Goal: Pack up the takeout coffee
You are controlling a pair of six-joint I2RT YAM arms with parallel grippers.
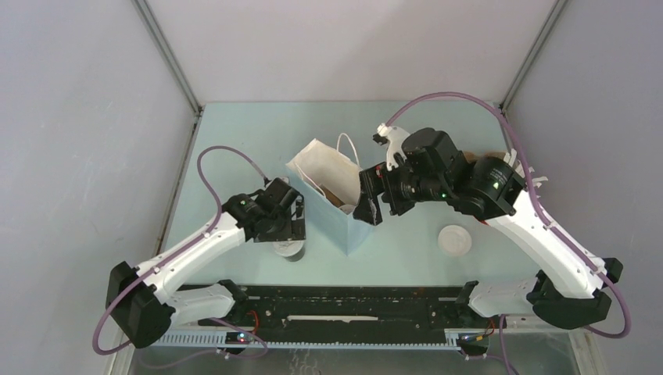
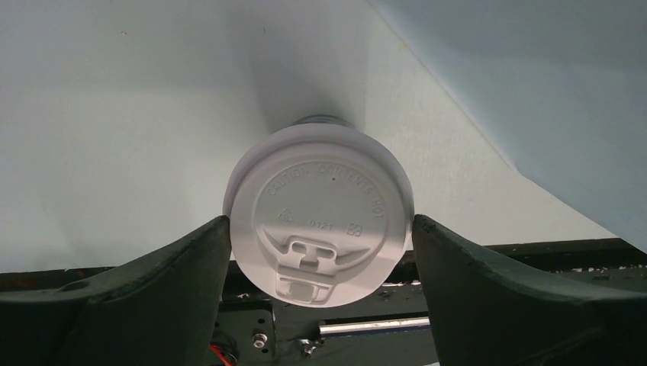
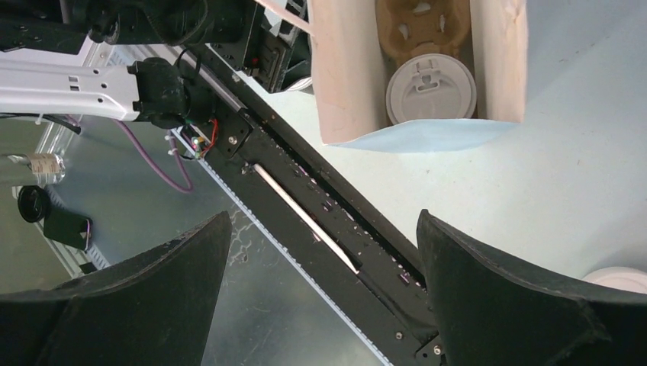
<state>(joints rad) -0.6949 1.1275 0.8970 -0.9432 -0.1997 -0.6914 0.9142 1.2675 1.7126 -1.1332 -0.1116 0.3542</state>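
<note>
A takeout coffee cup with a white lid (image 2: 319, 213) stands on the table just left of the bag; the top view shows this cup (image 1: 291, 250) under my left gripper (image 1: 288, 233). The left gripper (image 2: 320, 225) is open, its two fingers close on either side of the lid's rim. The pale blue paper bag (image 1: 338, 205) stands open in the middle. Inside the bag (image 3: 420, 137) sit a brown cup carrier (image 3: 416, 19) and a second lidded cup (image 3: 429, 88). My right gripper (image 1: 369, 205) hovers at the bag's right edge, open and empty (image 3: 324, 229).
A white cup (image 1: 455, 239) lid lies on the table right of the bag, at the right edge of the right wrist view (image 3: 622, 278). The black rail (image 1: 344, 301) between the arm bases runs along the near edge. The bag's string handles (image 1: 348, 148) stick up at the back.
</note>
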